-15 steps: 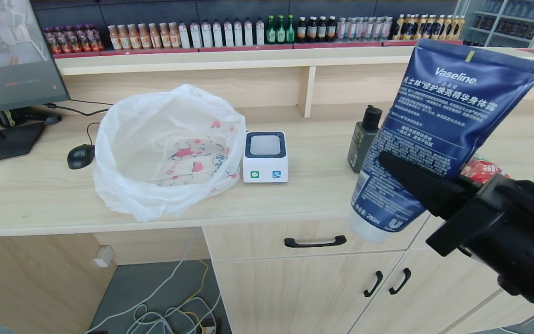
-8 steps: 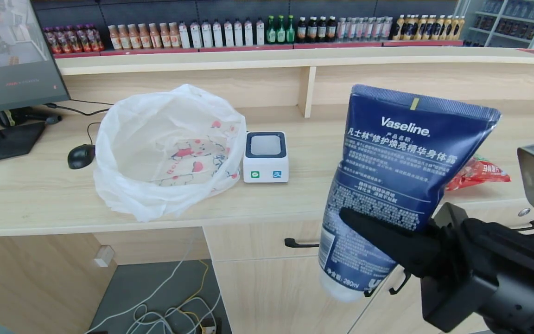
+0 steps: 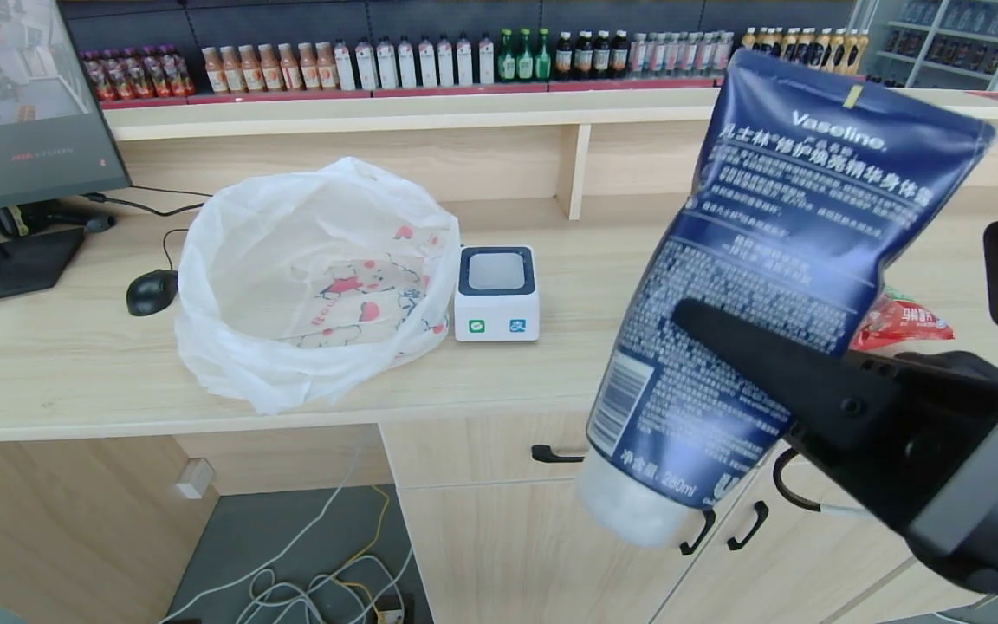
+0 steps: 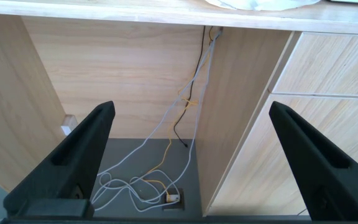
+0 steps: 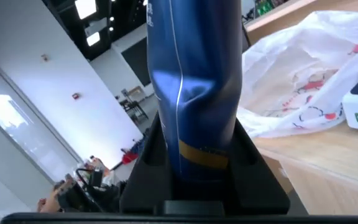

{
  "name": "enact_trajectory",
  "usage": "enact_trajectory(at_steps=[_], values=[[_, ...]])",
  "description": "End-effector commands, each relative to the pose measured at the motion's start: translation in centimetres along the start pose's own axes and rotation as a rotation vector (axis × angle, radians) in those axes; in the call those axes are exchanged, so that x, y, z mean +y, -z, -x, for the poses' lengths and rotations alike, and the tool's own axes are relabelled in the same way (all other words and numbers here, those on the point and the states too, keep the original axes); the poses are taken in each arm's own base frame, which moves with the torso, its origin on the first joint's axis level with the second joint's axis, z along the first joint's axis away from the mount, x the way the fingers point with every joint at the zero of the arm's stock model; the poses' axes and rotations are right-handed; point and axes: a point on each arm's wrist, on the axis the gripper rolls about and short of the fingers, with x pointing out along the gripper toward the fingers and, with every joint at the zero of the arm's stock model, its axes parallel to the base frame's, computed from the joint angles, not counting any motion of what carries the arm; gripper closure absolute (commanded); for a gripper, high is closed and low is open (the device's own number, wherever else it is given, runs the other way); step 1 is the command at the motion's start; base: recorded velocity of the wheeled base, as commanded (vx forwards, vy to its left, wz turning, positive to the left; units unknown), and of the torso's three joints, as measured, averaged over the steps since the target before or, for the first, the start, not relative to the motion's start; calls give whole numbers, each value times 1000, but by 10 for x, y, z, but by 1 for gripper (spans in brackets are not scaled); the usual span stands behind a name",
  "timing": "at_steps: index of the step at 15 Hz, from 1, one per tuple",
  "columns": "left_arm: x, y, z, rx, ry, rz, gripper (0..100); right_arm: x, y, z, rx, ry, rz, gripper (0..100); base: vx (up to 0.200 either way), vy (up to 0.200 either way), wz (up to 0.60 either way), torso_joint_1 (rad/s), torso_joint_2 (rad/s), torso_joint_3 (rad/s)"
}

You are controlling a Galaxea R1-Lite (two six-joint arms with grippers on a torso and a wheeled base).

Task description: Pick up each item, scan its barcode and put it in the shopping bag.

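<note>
Barcode (image 3: 619,400) on tube (image 3: 793,217) (head view)

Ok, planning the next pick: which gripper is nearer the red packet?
Right. The right gripper, holding the blue tube, is in front of the red packet; the left gripper is in front of the counter.

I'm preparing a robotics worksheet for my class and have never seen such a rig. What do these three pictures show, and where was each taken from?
This is a two-armed robot at a shop checkout. The wide picture comes from a camera on its head, looking down at a wooden counter. On it sit an open white shopping bag, a small white scanner, a mouse and a red packet. The other two pictures come from wrist cameras. The right end effector, a two-fingered clamp, holds a blue tube in the air, barcode showing. The left end effector is held open in front of the counter, above loose cables.
</note>
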Motion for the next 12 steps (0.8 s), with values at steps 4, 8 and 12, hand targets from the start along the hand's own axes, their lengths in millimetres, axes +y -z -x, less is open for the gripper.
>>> enact_trajectory(at_steps=[4,8,12], values=[[0,0,0,0,1,0,0,-16,22,-14,20,10,-128,100,0,0,0,0,0,0],[0,0,0,0,-1,0,0,-9,24,-12,33,-9,-267,100,0,0,0,0,0,0],[0,0,0,0,-1,0,0,-4,28,-13,54,-29,-392,100,0,0,0,0,0,0]])
